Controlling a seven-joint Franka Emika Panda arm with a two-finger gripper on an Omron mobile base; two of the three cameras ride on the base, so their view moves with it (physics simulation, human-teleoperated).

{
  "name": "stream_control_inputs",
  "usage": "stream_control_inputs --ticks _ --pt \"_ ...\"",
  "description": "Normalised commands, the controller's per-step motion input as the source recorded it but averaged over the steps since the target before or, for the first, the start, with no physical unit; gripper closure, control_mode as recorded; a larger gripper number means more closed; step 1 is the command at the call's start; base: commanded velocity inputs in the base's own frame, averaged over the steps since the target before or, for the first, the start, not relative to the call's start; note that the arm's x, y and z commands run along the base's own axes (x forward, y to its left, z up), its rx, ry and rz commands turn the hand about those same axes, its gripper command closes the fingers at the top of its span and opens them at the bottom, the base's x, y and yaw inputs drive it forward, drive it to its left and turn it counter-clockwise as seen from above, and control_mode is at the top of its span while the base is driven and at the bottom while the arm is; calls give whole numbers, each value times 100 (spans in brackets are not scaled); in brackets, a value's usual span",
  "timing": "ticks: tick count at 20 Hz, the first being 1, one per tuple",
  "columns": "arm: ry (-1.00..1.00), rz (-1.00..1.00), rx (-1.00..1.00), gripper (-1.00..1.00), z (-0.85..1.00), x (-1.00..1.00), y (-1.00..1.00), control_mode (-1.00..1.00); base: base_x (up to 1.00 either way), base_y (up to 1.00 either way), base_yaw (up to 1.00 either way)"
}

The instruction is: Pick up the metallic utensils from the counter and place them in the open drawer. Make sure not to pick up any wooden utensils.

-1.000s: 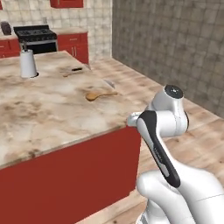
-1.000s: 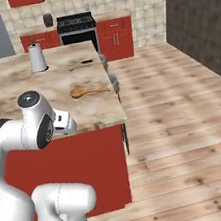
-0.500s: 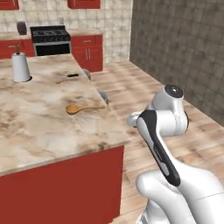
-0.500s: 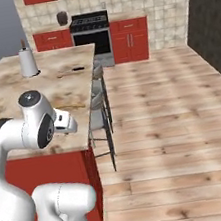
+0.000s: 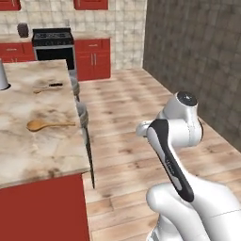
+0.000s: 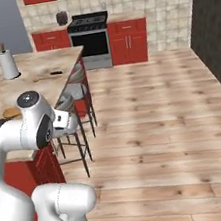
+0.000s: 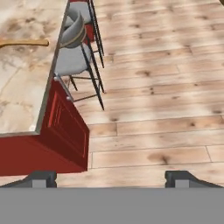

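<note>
**Base swinging round the island, nothing picked up yet**

Nearest the camera on the hand, the fingers stand wide apart and empty, touching nothing, hanging over the wooden floor just off the red cabinet corner. The step in hand appears to be getting into reach of the utensils, and doing it well likely means bringing the base alongside the tabletop without clipping the grey stools tucked along its edge. On the tabletop the wooden spoon lies closest and should be passed over. Farther back lies the black-handled knife, with a pale utensil touching or just beside it, too small to tell whether it is the metal spoon. Beyond stands the stove.
</note>
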Motion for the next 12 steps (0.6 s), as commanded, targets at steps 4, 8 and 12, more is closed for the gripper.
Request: stream_control_inputs --ticks 4,8,12 --pt "0 0 0 -100 0 0 0 100 81 -98 47" --pt "0 0 0 -100 0 0 0 100 81 -86 56" --pt "0 0 0 -100 0 0 0 100 79 -83 59"
